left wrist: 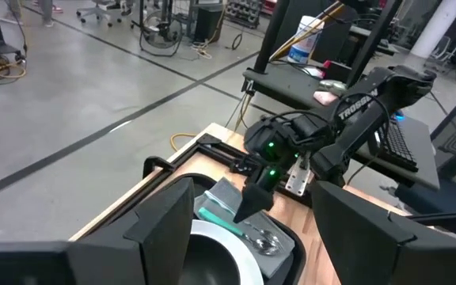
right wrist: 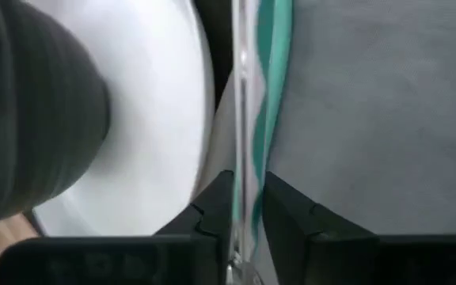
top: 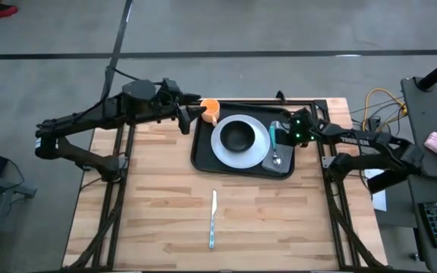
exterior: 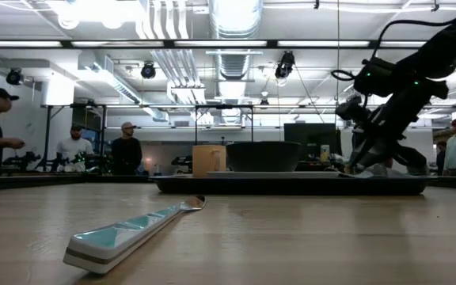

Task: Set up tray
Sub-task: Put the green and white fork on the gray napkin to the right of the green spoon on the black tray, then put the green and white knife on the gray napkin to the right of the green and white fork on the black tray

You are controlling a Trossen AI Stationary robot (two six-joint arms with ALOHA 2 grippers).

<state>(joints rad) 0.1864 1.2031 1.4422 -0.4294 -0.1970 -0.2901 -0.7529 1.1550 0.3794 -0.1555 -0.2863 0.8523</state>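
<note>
- The right gripper [top: 277,135] sits low over the right end of the tray [top: 203,155], its two fingers [right wrist: 212,207] pinched on the teal handle of a spoon [top: 275,146].
- The spoon lies on a grey napkin [top: 282,152], just beside the right rim of the white plate [top: 255,149]; its long axis runs from the table's far side toward the near side, the bowl end pointing at the near edge.
- A black bowl [top: 238,135] stands in the middle of the plate.
- The tray, black and rectangular, lies flat on the far half of the wooden table [top: 150,205], right of centre, its long axis running left to right.
- An orange cup [top: 210,109] stands in the tray's far left corner.
- The left gripper [top: 192,114] hangs just left of the cup, fingers spread apart and holding nothing.
- A teal-handled knife [top: 212,219] lies on the bare wood, well apart from the tray on the near side, its blade pointing toward the tray.
- In the low view, people [exterior: 125,150] stand in the room beyond the table.
</note>
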